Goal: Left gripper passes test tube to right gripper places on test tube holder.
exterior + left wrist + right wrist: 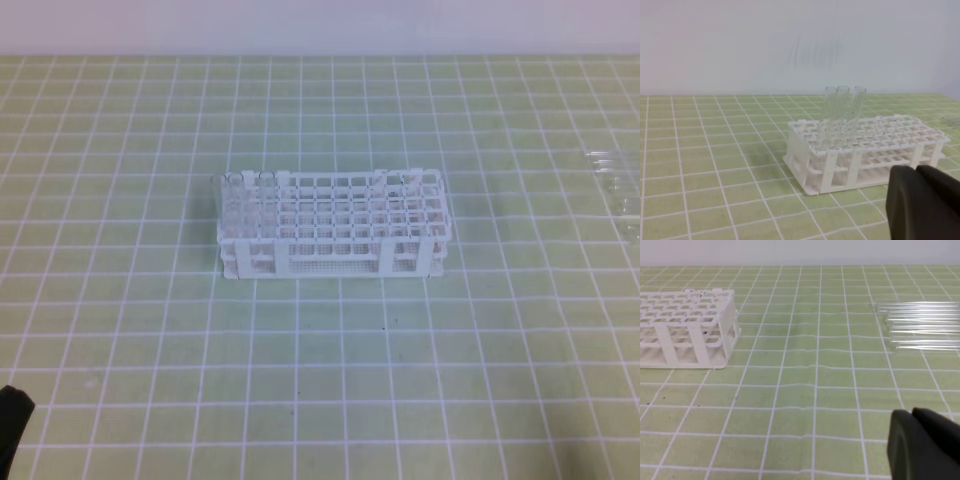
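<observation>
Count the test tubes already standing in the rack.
3, upright in adjacent holes at one end of the test tube rack: first, second, third. Others could be hidden; more tubes lie loose on the mat, not counted.

The test tube holder looks matt white plastic, the tubes clear glossy glass, the surface matt.

Matte black, rounded left hand fingers

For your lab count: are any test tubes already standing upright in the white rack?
Yes: three clear tubes stand upright together at one end of the white rack.
</observation>
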